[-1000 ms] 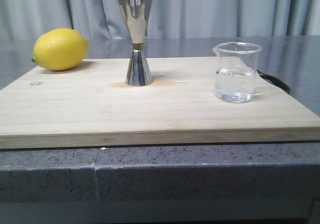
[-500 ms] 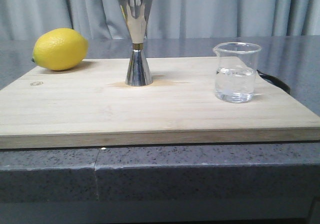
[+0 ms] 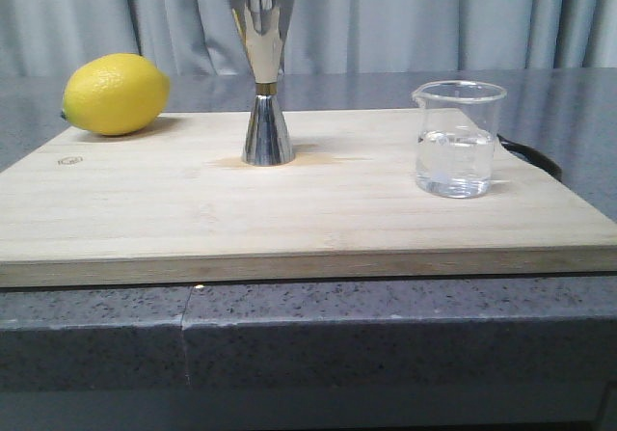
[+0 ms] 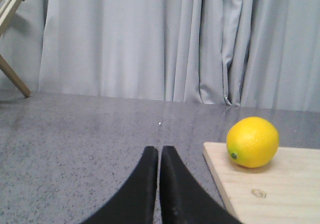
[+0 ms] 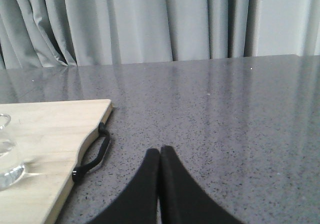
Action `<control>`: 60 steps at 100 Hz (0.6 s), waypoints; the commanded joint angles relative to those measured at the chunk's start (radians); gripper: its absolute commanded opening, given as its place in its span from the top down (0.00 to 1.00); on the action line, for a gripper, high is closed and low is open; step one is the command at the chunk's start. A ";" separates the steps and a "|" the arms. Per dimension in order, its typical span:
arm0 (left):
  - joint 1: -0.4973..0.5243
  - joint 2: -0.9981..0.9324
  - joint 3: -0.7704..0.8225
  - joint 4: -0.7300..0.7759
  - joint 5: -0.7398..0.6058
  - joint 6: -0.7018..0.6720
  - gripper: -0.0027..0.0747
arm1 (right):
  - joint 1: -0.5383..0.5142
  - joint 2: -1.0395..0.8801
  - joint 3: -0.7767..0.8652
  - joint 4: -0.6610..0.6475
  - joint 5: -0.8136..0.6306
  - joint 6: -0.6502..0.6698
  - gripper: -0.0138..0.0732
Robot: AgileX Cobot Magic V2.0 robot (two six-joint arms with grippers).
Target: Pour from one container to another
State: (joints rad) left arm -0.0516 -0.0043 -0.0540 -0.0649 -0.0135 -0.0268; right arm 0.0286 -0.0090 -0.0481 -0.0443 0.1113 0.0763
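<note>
A small clear glass beaker [image 3: 458,140], about half full of clear liquid, stands upright on the right part of the wooden board [image 3: 289,209]. The tall polished steel jigger [image 3: 263,77] stands upright at the board's middle back. Neither gripper shows in the front view. My left gripper [image 4: 160,150] is shut and empty, low over the grey counter beside the board's lemon end. My right gripper [image 5: 160,151] is shut and empty over the counter beside the board's strap end, with only an edge of the beaker [image 5: 7,156] in its view.
A yellow lemon [image 3: 116,94] lies on the board's back left corner, seen also as the lemon [image 4: 252,142] in the left wrist view. A black strap loop [image 5: 92,154] hangs off the board's right edge. Grey curtains close the back. A wooden frame [image 4: 11,38] stands far off.
The beaker sits very slightly further right and its liquid looks a little disturbed. Nothing else has moved.
</note>
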 commanded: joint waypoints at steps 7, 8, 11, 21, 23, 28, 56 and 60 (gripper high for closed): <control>0.002 0.023 -0.152 -0.018 0.014 -0.007 0.99 | -0.004 0.030 -0.169 0.003 0.041 -0.002 0.92; 0.002 0.026 -0.165 -0.018 0.025 -0.007 0.99 | -0.004 0.037 -0.176 0.003 0.046 -0.002 0.92; 0.002 0.045 -0.192 -0.018 0.049 -0.007 0.99 | -0.004 0.054 -0.204 0.003 0.075 -0.002 0.92; 0.002 0.113 -0.283 -0.018 0.121 -0.007 0.99 | -0.004 0.125 -0.313 0.003 0.146 -0.002 0.92; 0.002 0.129 -0.302 -0.018 0.134 -0.007 0.99 | -0.004 0.142 -0.334 0.003 0.158 -0.002 0.92; 0.002 0.168 -0.345 -0.018 0.160 -0.007 0.99 | -0.004 0.183 -0.380 0.003 0.178 -0.002 0.92; 0.002 0.292 -0.456 -0.018 0.192 -0.003 0.99 | -0.004 0.335 -0.493 -0.039 0.188 -0.004 0.92; 0.002 0.294 -0.456 -0.018 0.187 -0.003 0.99 | -0.004 0.337 -0.493 -0.039 0.190 -0.004 0.92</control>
State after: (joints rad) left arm -0.0516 0.2640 -0.4732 -0.0714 0.2542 -0.0268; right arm 0.0286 0.3016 -0.5051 -0.0673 0.3617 0.0763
